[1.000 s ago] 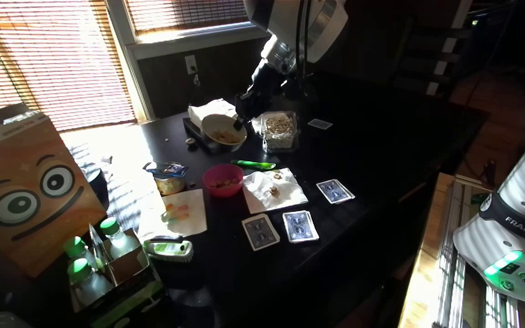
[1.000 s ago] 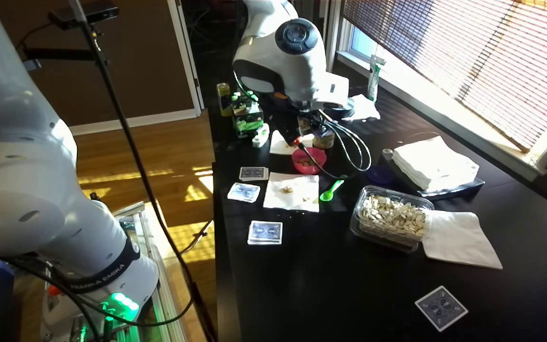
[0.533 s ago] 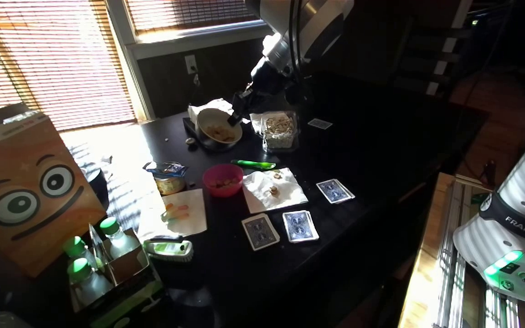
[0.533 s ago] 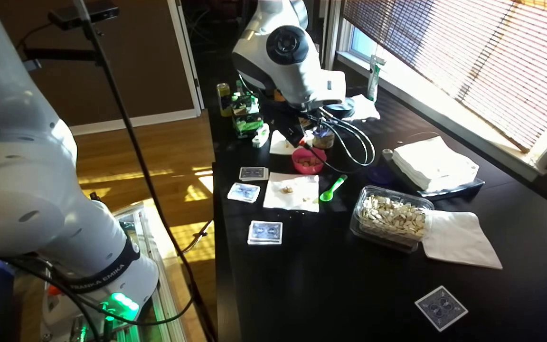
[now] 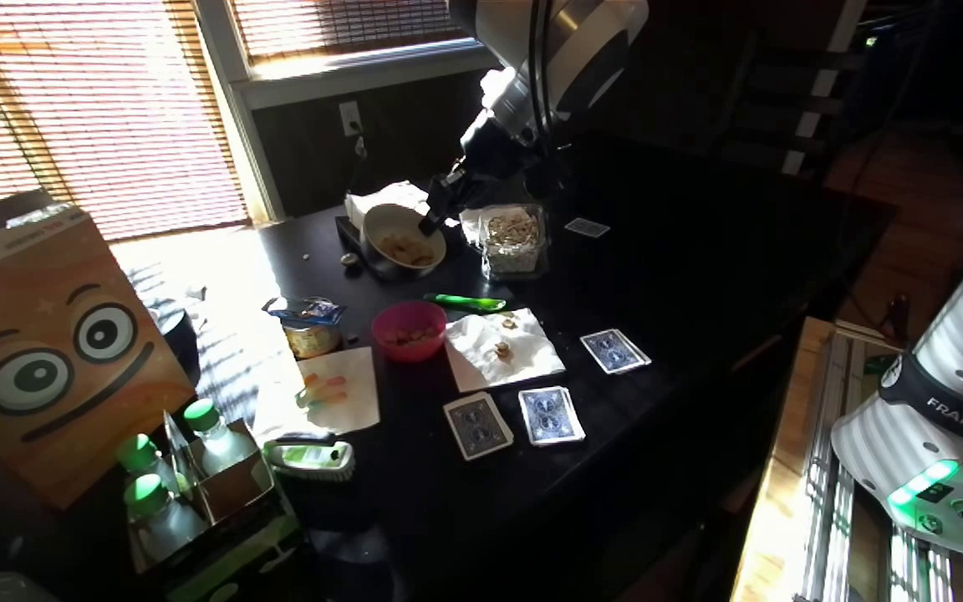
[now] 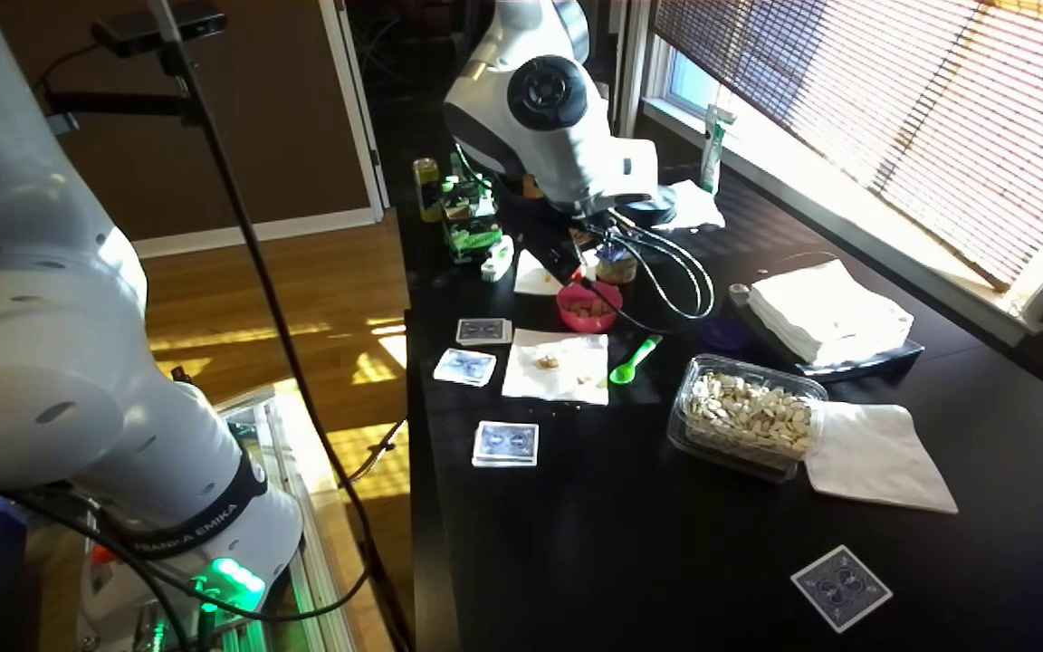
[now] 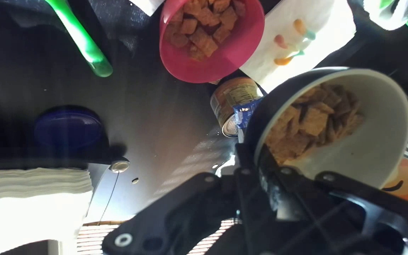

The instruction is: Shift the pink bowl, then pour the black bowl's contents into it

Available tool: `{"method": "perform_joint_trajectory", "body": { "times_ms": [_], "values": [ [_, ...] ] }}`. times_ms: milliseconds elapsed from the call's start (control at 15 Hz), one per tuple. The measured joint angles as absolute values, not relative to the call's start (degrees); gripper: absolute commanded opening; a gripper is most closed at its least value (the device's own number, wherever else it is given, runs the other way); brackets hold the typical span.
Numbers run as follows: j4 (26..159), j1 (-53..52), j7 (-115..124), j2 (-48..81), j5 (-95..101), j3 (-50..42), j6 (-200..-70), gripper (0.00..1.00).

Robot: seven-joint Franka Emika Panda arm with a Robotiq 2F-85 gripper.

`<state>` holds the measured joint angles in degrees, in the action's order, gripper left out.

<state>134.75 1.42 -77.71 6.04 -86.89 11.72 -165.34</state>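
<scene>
The black bowl (image 5: 389,221) is in the air, black outside and pale inside, with brown square pieces in it. It is tilted, and its inside faces the camera in an exterior view. It also shows large in the wrist view (image 7: 377,145). My gripper (image 7: 255,156) is shut on its rim, one finger inside and one outside; the fingertips also show in an exterior view (image 5: 432,221). The pink bowl (image 5: 409,324) stands upright on the table with brown pieces in it, also in the wrist view (image 7: 214,71). In an exterior view (image 6: 588,324) the arm hides the black bowl.
A can (image 5: 313,341) with a blue packet stands beside the pink bowl. A green spoon (image 6: 636,359), a napkin with shells (image 6: 540,380) and a clear box of seeds (image 6: 748,417) are near. Napkins (image 6: 829,308) are stacked on a dark tray. Card stacks (image 5: 552,415) lie in front.
The black bowl and my gripper have moved slightly left in an exterior view, and the bowl's inside shows a little more. The pink bowl has not moved.
</scene>
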Motion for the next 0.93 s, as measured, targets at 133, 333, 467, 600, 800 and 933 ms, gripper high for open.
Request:
{"method": "perform_joint_trajectory", "body": {
  "times_ms": [133,333,467,600,800,933],
  "values": [
    [134.5,1.5,-83.4,6.0,-91.1,11.7,-165.3,0.02],
    [133.6,1.5,-94.6,6.0,-100.4,11.6,-165.3,0.02],
    [132.8,1.6,-103.1,5.8,-107.9,11.2,-165.0,0.02],
    [132.7,1.6,-110.6,5.9,-114.0,10.8,-163.9,0.02],
    [132.9,1.6,-119.4,6.4,-119.9,10.7,-161.6,0.02],
    [133.0,1.6,-124.6,7.0,-122.9,10.7,-160.1,0.02]
  ]
}}
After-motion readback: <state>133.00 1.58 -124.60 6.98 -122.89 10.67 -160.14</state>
